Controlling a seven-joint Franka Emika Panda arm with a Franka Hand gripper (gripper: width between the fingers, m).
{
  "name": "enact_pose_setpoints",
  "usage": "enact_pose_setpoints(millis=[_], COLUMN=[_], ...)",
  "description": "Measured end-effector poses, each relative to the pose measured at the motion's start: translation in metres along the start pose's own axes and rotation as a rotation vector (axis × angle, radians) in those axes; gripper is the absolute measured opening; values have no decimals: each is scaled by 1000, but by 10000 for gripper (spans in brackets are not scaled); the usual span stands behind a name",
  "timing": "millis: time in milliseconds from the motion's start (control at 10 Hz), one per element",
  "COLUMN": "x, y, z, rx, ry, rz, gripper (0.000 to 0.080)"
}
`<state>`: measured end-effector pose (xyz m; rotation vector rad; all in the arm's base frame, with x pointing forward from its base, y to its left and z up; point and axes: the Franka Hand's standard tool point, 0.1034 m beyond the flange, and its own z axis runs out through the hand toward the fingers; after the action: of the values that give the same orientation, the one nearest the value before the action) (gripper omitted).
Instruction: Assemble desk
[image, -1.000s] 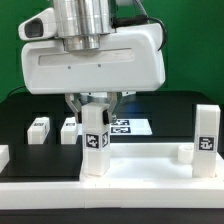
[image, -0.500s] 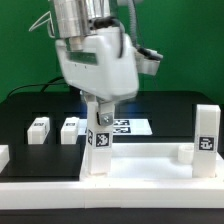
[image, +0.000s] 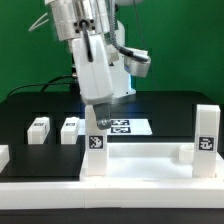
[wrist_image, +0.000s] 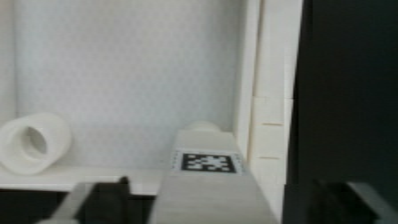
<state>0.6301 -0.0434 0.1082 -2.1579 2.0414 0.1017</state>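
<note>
You see the white plastic square post leg upright at a corner of the wide white rimmed desk top, on the exterior view's left. Judge it light, rigid and slick, and pinch its flat sides. The gripper is down around the leg's upper end, jaws apparently parted. The seating in the socket is hidden.

White desk top carries the white left leg and white right leg, each marked with a black-and-white square tag. On the black table, the outer loose leg and inner loose leg are white with dark tags. The white marker board shows black square patterns. The arm is white and silver-grey against a green backdrop.
</note>
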Motion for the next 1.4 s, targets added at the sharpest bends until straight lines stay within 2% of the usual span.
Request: enact_pose_setpoints(millis=[100,200,400,700,900,1200,1400], x=[-1,-2,1,3,12,12,13], y=[0,0,0,1,-1,-3,-3], z=[2,4,2,3,0,0,0], rx=[8,6,15,4,-46,-37,-29], ry=[20,23,36,40,88,98,100], rz=[-188,-376,-619,-857,-1277,-1262,-1113], gripper=[593,632,647,648,648,637,289])
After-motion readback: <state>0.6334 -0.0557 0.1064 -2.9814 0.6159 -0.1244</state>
